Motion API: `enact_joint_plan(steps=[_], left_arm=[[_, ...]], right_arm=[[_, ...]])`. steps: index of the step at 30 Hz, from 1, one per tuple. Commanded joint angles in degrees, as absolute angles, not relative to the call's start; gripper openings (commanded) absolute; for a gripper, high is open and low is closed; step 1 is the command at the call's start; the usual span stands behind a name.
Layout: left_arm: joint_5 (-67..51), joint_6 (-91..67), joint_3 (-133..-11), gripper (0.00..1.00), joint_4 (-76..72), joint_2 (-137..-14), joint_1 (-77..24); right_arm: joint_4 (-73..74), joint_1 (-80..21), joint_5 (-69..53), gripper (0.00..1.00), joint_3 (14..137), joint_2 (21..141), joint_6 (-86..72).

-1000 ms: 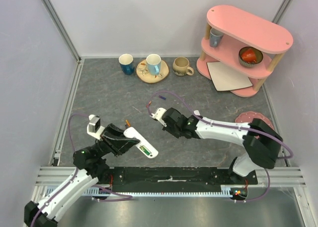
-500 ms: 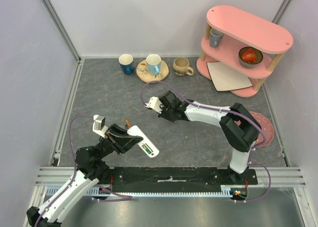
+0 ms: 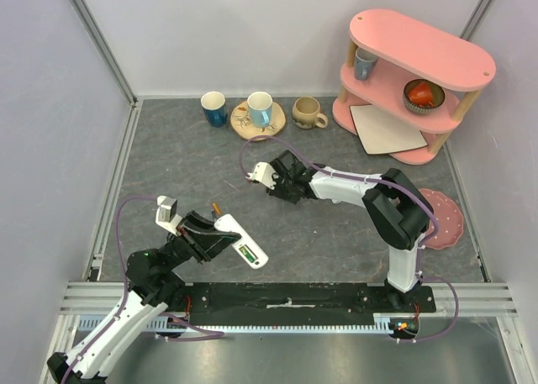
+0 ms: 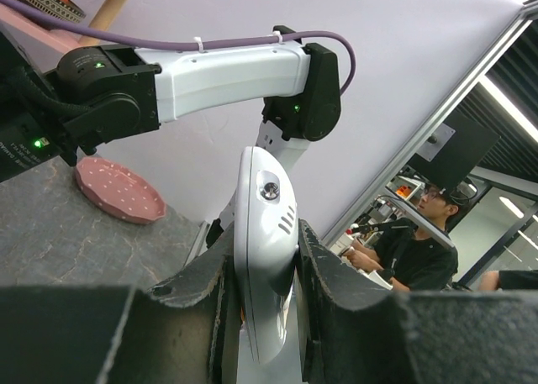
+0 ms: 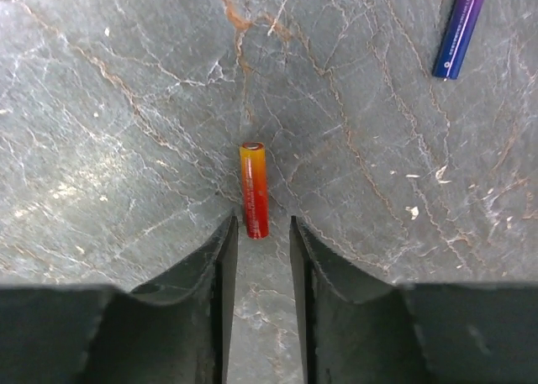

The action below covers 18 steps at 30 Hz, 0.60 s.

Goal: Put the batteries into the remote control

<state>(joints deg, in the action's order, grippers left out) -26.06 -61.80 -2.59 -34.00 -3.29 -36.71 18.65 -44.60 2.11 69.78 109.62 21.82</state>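
Note:
My left gripper [image 3: 208, 235] is shut on the white remote control [image 3: 242, 244] and holds it off the table at the front left. In the left wrist view the remote [image 4: 262, 191] stands edge-on between the left gripper's [image 4: 262, 243] pads. A small green thing shows in the remote's top face. An orange battery [image 3: 216, 208] lies just behind it. My right gripper [image 3: 276, 187] hangs over mid-table. In the right wrist view the right gripper [image 5: 261, 225] is slightly open, and a red-orange battery [image 5: 254, 191] lies on the table with its near end at the tips. A blue-purple battery [image 5: 460, 27] lies further off.
A pink three-tier shelf [image 3: 416, 73] with a bowl, a cup and a white square card [image 3: 387, 128] stands at the back right. A pink plate [image 3: 445, 212] lies beside the right arm. Along the back wall stand a blue cup [image 3: 213, 108], a cup on a wooden coaster [image 3: 260, 109] and a beige mug [image 3: 308, 113].
My right arm folded back and its gripper moved a little towards the back, then its jaws parted slightly. My left gripper with the remote shifted only slightly.

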Motion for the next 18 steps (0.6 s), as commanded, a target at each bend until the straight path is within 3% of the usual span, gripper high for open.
enact_joint_plan(steps=[1,3,11,16,18], left_arm=[[-26.7,-60.6,3.3,0.02,-33.7,-2.5,-36.6],[-26.8,-60.6,3.3,0.02,-33.8,-2.6,-36.6],[-27.2,-60.9,3.2,0.02,-33.5,-2.5,-36.6],[-26.9,-61.0,3.2,0.02,-33.2,-2.5,-36.6],[-26.7,-61.3,3.3,0.02,-33.2,-2.4,-36.6]], right_arm=[[20.5,-44.4,2.6,0.43,70.0,110.8,20.8],[20.6,-44.4,2.9,0.55,70.0,110.7,20.5],[19.5,-44.4,6.1,0.68,70.7,105.4,15.0],[11.5,-44.0,17.8,0.67,68.5,99.9,0.1],[11.1,-43.4,22.7,0.48,68.4,98.6,-13.7]])
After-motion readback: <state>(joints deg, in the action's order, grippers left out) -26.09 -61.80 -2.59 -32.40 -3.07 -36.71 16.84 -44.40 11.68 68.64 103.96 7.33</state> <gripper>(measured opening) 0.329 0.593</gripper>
